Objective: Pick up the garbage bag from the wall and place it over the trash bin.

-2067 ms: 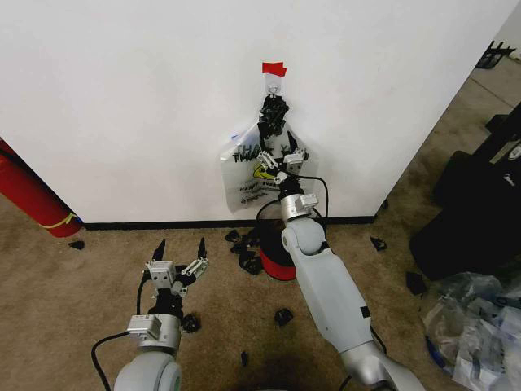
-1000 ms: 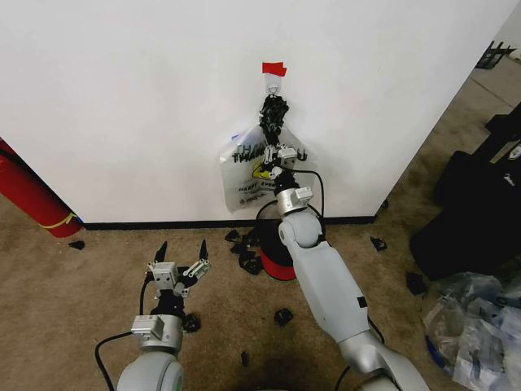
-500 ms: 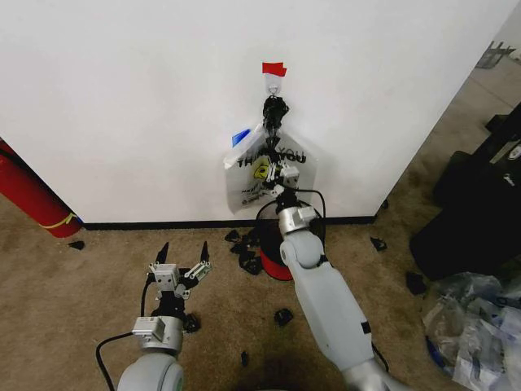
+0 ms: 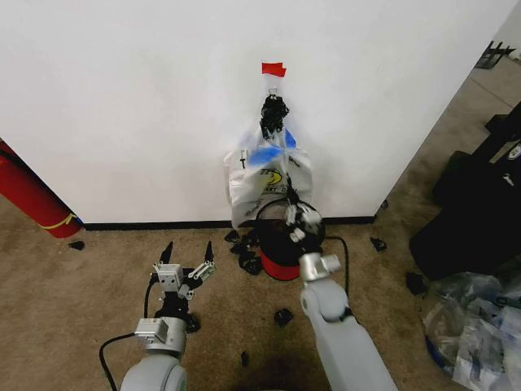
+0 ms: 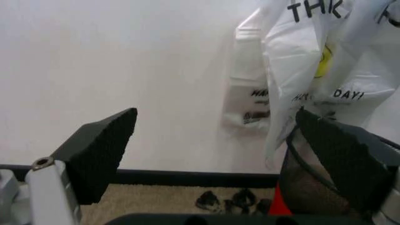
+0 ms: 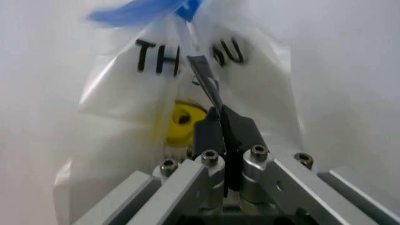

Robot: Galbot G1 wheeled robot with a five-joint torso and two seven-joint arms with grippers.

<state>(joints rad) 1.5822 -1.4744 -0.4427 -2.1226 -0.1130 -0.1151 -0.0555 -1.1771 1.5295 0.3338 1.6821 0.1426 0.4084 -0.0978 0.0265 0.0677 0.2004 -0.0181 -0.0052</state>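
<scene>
Head view: the trash bin [image 4: 277, 248] stands on the carpet against the black baseboard of the wall [image 4: 122, 98], and everything here is best placed from it. Directly above the bin, a bunch of bags hangs from a small hook just under a strip of red tape [image 4: 273, 69]; the garbage bag [image 4: 264, 155], thin and see-through with blue patches, is bunched among them, its long axis running straight down from the hook toward the bin's mouth, with a clear bag [image 4: 260, 183] printed with black letters and a yellow smiley beside it. The right pincer [image 4: 293, 213] is just above the bin's rim and in front of the bags' lower edge; in the right wrist view its fingers are pressed together on a thin fold of plastic [image 6: 203, 75], though I cannot tell for certain which of the hanging bags that fold belongs to. The left pincer [image 4: 187, 259] waits low over the carpet, well to the left of the bin, spread wide and holding nothing. The right arm is by far the nearer, and the bag lies up and ahead of it, toward the wall.
</scene>
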